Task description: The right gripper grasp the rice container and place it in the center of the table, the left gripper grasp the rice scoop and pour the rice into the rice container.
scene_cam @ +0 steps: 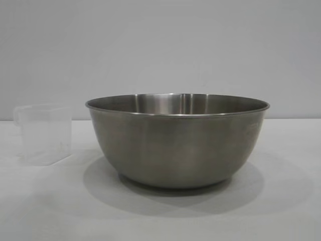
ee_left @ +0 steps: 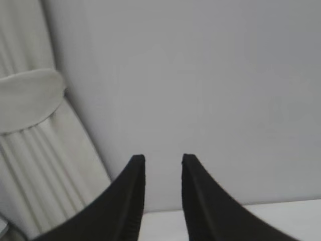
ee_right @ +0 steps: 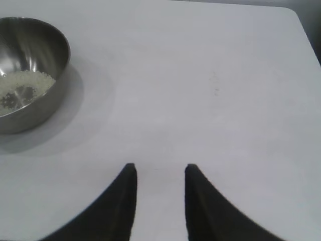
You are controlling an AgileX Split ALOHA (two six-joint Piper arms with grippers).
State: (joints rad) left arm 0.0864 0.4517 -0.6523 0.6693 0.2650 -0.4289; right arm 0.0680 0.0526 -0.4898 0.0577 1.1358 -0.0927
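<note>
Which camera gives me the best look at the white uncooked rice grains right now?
The right wrist view: it looks down into the large round stainless-steel mixing bowl, where the white rice grains lie scattered on its bottom. The exterior view sees the bowl side-on, so its wall hides the rice. The left wrist view shows only wall, curtain and a strip of white tabletop.

Looks like a bare test setup, perhaps a lab or studio rather than a home kitchen. Plain white flat tabletop [scene_cam: 281, 211], blank pale grey wall [scene_cam: 160, 45] behind. Off to one side, a pleated white curtain [ee_left: 30, 150] gathered by a tie-back. Only kitchenware: a large round brushed-steel bowl [scene_cam: 178, 143] and a small clear plastic cup [scene_cam: 44, 134].
</note>
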